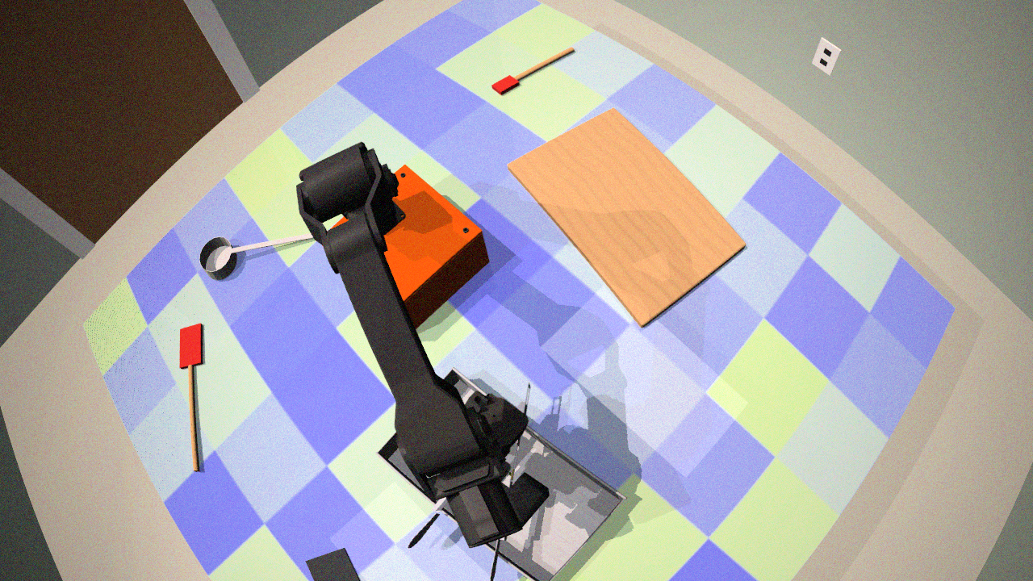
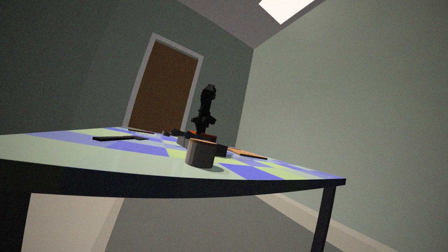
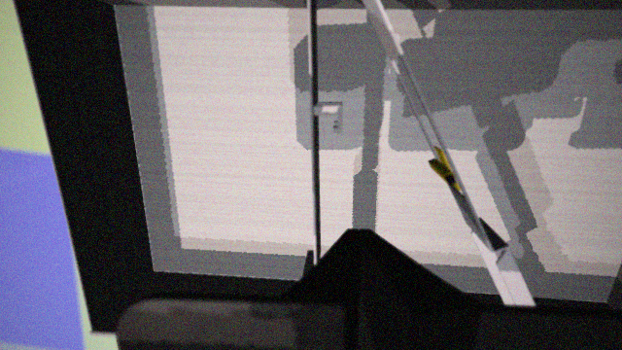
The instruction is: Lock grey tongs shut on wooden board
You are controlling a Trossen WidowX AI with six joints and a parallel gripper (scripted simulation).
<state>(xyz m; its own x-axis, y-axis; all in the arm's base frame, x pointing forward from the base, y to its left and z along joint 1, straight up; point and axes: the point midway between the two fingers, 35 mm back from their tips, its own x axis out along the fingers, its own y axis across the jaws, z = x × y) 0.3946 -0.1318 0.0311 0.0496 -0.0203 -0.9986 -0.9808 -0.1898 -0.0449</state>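
The grey tongs show as two thin arms in the wrist view, a narrow arm [image 3: 316,194] and a slanting arm [image 3: 517,289] with a yellow piece [image 3: 443,169] on it. The arms spread apart toward the bottom of that view. In the top view a dark tip [image 1: 423,529] sticks out past the near side of the roasting tin [image 1: 559,543] [image 3: 233,160] [image 2: 221,150]. The hinge and most of the tongs are hidden. My gripper [image 3: 358,240] is shut with nothing between its fingers, over the tin, its tips appearing between the two arms. The wooden board [image 1: 628,209] [image 2: 247,153] is bare.
An orange block [image 1: 451,242] stands by the arm's base, between the tin and a round scoop [image 1: 218,258]. Red spatulas [image 1: 190,345] [image 1: 505,84] lie at the left and far side. A grey cylinder [image 2: 200,155] and a flat black object [image 2: 114,138] [image 1: 332,565] are near the tin.
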